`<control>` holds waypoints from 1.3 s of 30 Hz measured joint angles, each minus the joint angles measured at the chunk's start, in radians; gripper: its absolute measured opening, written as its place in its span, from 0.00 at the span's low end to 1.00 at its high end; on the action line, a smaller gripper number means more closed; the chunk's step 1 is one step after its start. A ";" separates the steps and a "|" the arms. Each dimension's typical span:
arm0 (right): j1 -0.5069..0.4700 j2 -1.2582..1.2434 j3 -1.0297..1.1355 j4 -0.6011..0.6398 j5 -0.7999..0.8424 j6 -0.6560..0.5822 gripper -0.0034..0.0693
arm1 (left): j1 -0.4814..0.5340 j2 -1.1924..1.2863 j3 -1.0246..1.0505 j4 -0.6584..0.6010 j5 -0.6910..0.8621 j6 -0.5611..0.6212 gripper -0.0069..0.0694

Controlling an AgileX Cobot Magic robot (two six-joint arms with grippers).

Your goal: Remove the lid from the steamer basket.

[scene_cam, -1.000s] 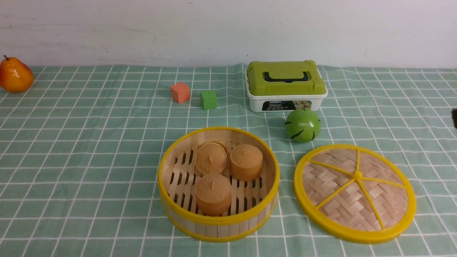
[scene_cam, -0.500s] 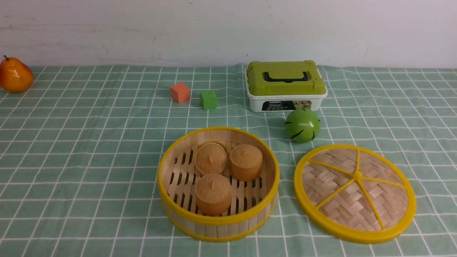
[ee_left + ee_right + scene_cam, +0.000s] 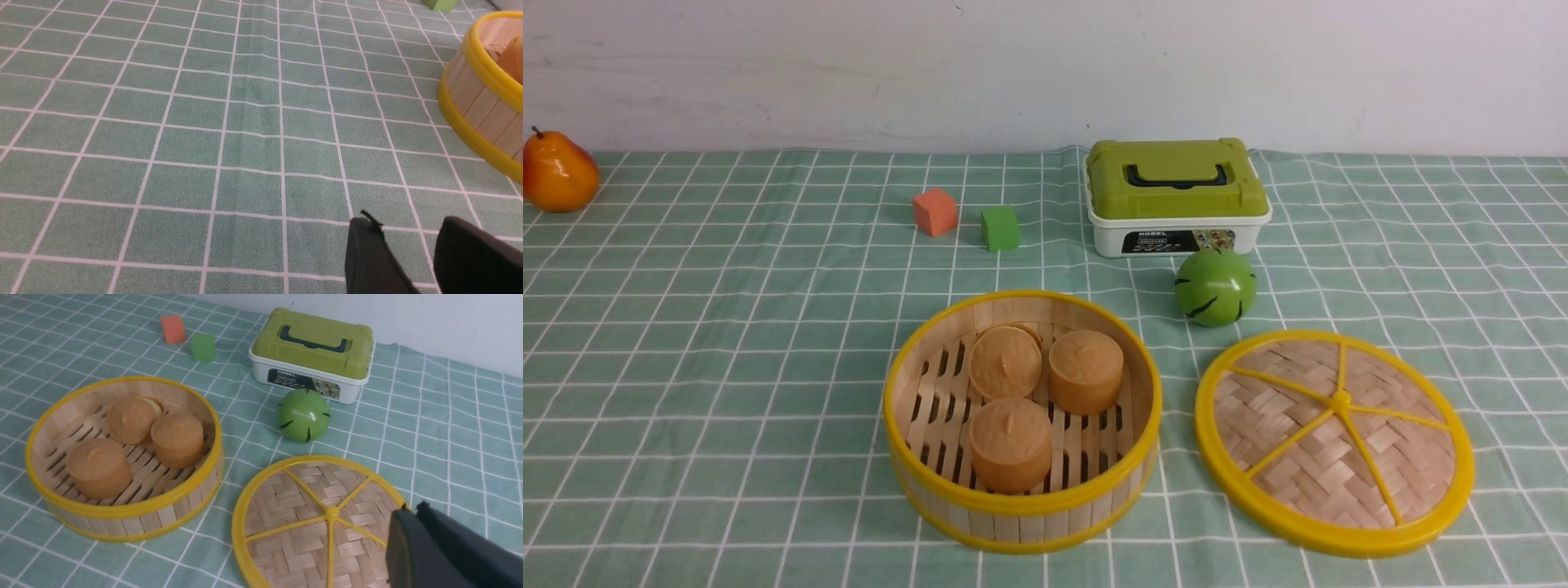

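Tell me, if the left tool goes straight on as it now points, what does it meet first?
Probably the bare tablecloth: the left tool, jaws apart, slants down toward it. The steamer basket stands off to one side of that line, though depth is unclear.

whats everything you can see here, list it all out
lid: 1, woven bamboo with yellow rim and spokes, flat on the cloth right of the basket
steamer basket: 1, bamboo with yellow rims, near centre, uncovered
buns: 3, tan, inside the basket
green ball: 1, green with dark marks, behind the lid
box: 1, white with green top and black handle, centre back
orange cube: 1, back, left of the box
green cube: 1, beside the orange cube
pear: 1, orange-red, far left back
tablecloth: 1, green with white grid
left gripper: 1, black, open, over bare cloth
right gripper: 1, black, above the lid's edge
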 joint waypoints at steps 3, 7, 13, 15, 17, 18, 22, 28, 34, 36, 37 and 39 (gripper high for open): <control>0.028 -0.004 0.001 -0.058 -0.004 0.000 0.04 | 0.000 0.000 0.000 0.000 0.000 0.000 0.40; 0.028 -0.027 0.029 -0.112 -0.018 0.001 0.04 | 0.000 0.000 0.000 0.000 0.000 0.000 0.40; -0.050 -0.144 0.214 -0.150 -0.117 0.042 0.04 | 0.000 0.000 0.000 0.000 0.000 0.000 0.40; -0.137 -0.259 0.355 -0.155 -0.184 0.120 0.04 | 0.000 0.000 0.000 0.000 0.000 0.000 0.40; -0.204 -0.359 0.463 -0.159 -0.228 0.181 0.04 | 0.000 0.000 0.000 0.000 0.000 0.000 0.40; -0.245 -0.426 0.533 -0.164 -0.256 0.219 0.04 | 0.000 0.000 0.000 0.000 0.000 0.000 0.40; -0.324 -0.573 0.695 -0.166 -0.279 0.291 0.04 | 0.000 0.000 0.000 0.000 0.000 0.000 0.40; -0.344 -0.621 0.790 -0.163 -0.253 0.316 0.04 | 0.000 0.000 0.000 0.000 0.000 0.000 0.40; -0.343 -0.621 0.789 -0.161 -0.242 0.319 0.04 | 0.000 0.000 0.000 0.000 0.005 0.000 0.40; -0.340 -0.621 0.789 -0.161 -0.241 0.319 0.04 | 0.000 0.000 0.000 0.000 0.007 0.000 0.40; -0.335 -0.621 0.789 -0.161 -0.241 0.319 0.04 | 0.000 0.000 0.000 0.000 0.008 0.000 0.40; -0.317 -0.621 0.789 -0.161 -0.241 0.319 0.04 | 0.000 0.000 0.000 0.000 0.008 0.000 0.40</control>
